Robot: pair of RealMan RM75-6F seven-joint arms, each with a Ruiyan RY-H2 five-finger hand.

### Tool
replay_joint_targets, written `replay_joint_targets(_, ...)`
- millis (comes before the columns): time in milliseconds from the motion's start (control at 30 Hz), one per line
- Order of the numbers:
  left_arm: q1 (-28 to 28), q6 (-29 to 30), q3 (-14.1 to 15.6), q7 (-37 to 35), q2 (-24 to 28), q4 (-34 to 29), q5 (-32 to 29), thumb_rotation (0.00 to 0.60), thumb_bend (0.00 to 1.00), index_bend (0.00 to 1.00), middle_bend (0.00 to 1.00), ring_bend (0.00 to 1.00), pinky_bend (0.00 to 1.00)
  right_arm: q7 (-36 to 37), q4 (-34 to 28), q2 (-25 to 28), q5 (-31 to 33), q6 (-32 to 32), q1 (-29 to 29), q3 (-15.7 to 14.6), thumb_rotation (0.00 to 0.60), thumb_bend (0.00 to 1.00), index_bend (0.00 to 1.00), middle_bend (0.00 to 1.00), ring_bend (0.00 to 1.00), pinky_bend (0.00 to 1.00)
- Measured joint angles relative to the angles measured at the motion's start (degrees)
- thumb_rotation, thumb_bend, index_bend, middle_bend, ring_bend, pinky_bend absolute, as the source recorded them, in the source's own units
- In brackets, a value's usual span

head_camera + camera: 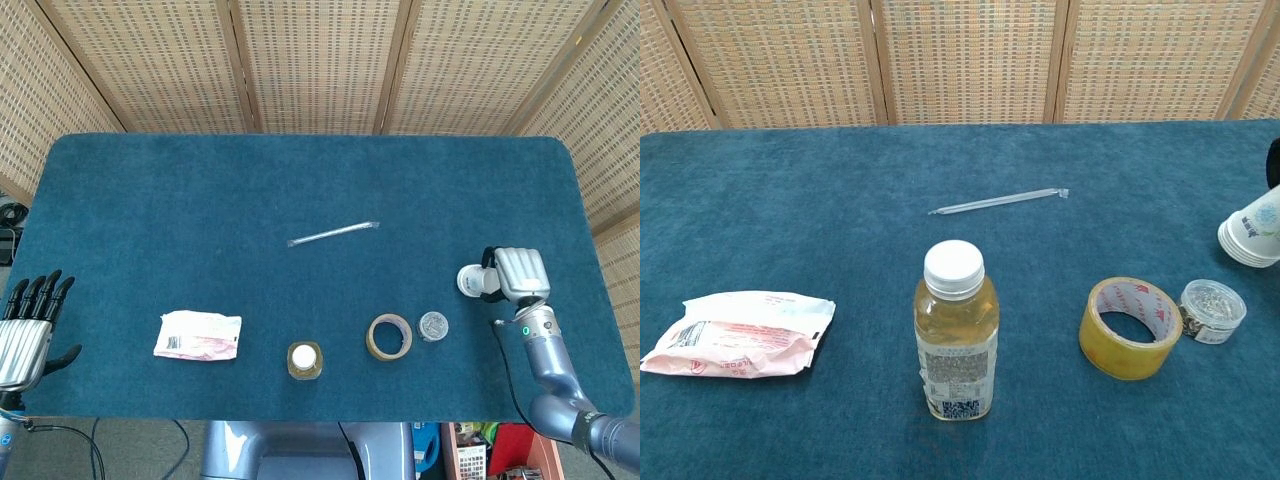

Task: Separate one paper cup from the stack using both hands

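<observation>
The right hand [518,277] has a pale silver-grey back plate, squarish and ribbed, with black parts at its far edge. Its wrist is a short metallic cylinder carrying a small green light. Below it the right arm [560,385] is smooth blue-grey metal in rounded segments, with a thin black cable running along its left side. The left hand [25,328] has black fingers [35,296], a silver ridged back plate and a black thumb
</observation>
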Motion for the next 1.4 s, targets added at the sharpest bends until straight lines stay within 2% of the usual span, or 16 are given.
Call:
replay_joint_targets(333,0.0,0.5,-0.4,-1.6,-0.3,0.8,-0.1,0.6,0.21,0.0,0.0,0.0,0.0,13.5,-9.2,1.7,-7.2,2.7,-1.5,4.3,0.6,0.25,0.75,0.65,0.51,0.72)
replay_joint_targets(567,-0.3,-0.1,-0.4,-2.9,-1.2,2.1,0.0,0.6,0.21,0.0,0.0,0.0,0.0,14.0,-15.5,2.4,-8.1,4.1,-0.3,7.5,0.6,0.24,0.75,0.65,0.51,0.72)
replay_joint_targets(800,-0.9,-1.2,-0.5,-4.3,-2.1,3.6,-0.4,0.6,0.21,0.0,0.0,0.0,0.0,11.3,-20.5,2.7,-3.5,4.6,2.5,11.0,0.6,0.25,0.75,0.65,0.51,0.72)
replay_joint_targets(1033,-1.6,-3.2,-0.6,-5.7,-3.1,5.3,-1.4,0.6,0.21,0.0,0.0,0.0,0.0,9.7,-25.9,2.0,4.1,5.6,7.0,16.1,0.6,0.25,0.75,0.65,0.51,0.72)
replay_joint_targets(1233,-2.2,-4.4,-0.7,-6.7,-3.7,5.9,-2.0,0.6,0.21,0.0,0.0,0.0,0.0,9.2,-28.2,-0.5,9.4,7.0,10.3,18.7,0.6,0.25,0.75,0.65,0.51,0.72)
replay_joint_targets(1400,-2.6,-4.7,-1.0,-8.2,-4.2,6.4,-2.3,0.6,0.21,0.0,0.0,0.0,0.0,8.9,-29.2,-2.4,11.3,7.7,12.9,19.3,0.6,0.25,0.75,0.65,0.51,0.73)
